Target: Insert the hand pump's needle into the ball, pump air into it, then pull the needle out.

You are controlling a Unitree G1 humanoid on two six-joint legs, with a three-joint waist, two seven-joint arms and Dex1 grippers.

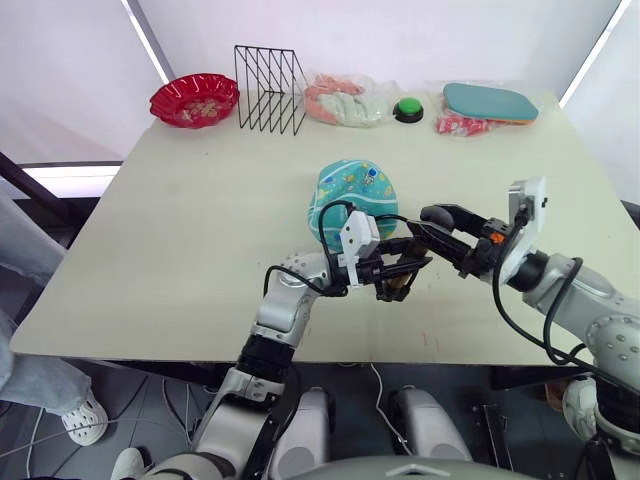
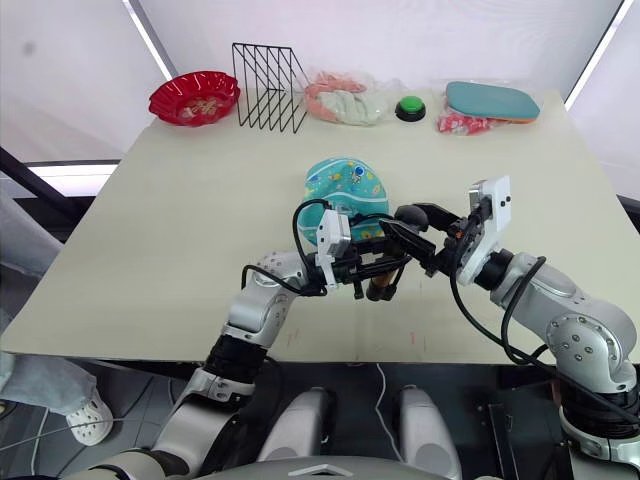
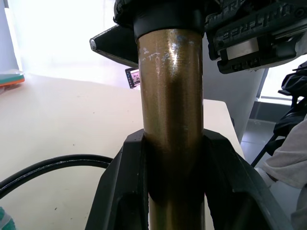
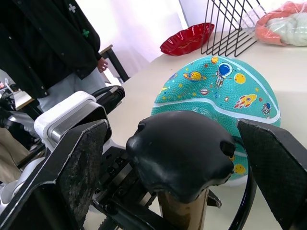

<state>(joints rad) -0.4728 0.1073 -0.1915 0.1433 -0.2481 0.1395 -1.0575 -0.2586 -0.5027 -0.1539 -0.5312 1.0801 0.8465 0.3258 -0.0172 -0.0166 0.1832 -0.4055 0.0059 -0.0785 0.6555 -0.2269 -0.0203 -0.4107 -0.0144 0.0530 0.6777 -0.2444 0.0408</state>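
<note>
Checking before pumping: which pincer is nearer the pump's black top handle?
Right. The right pincer straddles the handle, fingers open on either side; the left pincer grips the hand pump lower down its barrel.

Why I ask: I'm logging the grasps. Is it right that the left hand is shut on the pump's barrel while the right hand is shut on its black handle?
Not quite. The left hand does clamp the hand pump, but the right wrist view shows the right hand open, its fingers standing apart on either side of the black handle.
</note>
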